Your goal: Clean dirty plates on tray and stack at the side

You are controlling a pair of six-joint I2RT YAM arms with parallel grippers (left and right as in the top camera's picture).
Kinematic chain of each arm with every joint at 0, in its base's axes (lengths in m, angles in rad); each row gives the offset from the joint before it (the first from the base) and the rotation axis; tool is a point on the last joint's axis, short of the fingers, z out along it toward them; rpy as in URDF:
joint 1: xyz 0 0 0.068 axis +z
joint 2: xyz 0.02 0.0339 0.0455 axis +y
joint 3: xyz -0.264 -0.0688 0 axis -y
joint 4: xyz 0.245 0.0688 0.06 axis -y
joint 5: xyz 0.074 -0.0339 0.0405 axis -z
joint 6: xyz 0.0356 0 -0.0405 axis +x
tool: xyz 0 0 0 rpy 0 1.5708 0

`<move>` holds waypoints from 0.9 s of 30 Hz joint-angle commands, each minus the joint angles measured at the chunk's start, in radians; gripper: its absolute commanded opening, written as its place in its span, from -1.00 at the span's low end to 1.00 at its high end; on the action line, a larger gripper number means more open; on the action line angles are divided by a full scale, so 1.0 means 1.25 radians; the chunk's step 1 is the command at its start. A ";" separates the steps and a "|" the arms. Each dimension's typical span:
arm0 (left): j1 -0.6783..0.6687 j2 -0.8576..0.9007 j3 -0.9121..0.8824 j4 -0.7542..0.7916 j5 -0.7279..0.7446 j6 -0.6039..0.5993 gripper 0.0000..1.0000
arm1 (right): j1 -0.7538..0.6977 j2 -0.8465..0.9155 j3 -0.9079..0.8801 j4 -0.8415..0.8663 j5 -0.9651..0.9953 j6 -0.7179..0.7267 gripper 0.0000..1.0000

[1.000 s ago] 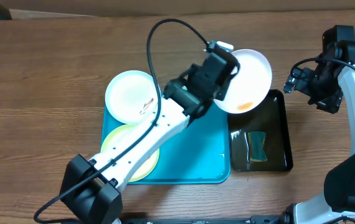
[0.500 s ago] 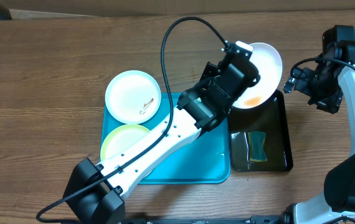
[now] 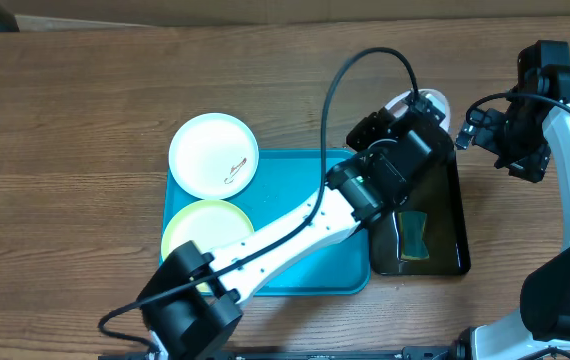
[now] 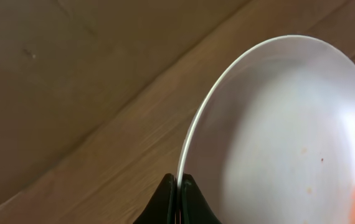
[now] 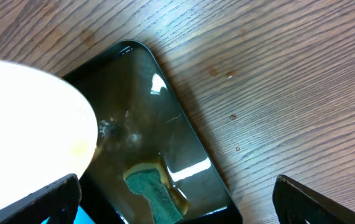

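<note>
**A:** Brown wood shows behind the white round shallow plate in the left wrist view. Where is it?

**B:** Off the large turquoise rectangular plastic tray, it is raised over the far end of the narrow black rectangular tray.

**A:** What would doing this step well take?

**B:** Judging by the task, this is the wiping step. The plate should hang low and steady over the black tray, with its orange-brown smear facing the right arm. That arm can then fetch the green-and-yellow sponge lying in the black tray. The grip on the rim is thin, so hard scrubbing could twist the plate loose. Light strokes toward the pinch look safest.

**A:** And the tools?

**B:** The left tool is pressed together on the plate's rim, one finger on either face. The right tool is spread wide and holds nothing. It hangs over the wooden desk beside the black tray, apart from the sponge.

**A:** The other plates?

**B:** A smeared white round plate overlaps the turquoise tray's far left corner. A pale yellow round plate lies on the tray, partly under the left arm.
</note>
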 commanded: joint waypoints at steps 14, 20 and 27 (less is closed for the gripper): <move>-0.073 0.005 0.016 0.092 -0.182 0.118 -0.92 | -0.003 -0.013 0.015 0.002 0.007 -0.003 1.00; -0.067 0.006 0.016 0.116 -0.202 0.152 -0.92 | -0.003 -0.013 0.015 0.002 0.007 -0.003 1.00; -0.066 0.006 0.016 0.113 -0.215 0.148 -0.92 | -0.003 -0.013 0.015 0.002 0.007 -0.003 1.00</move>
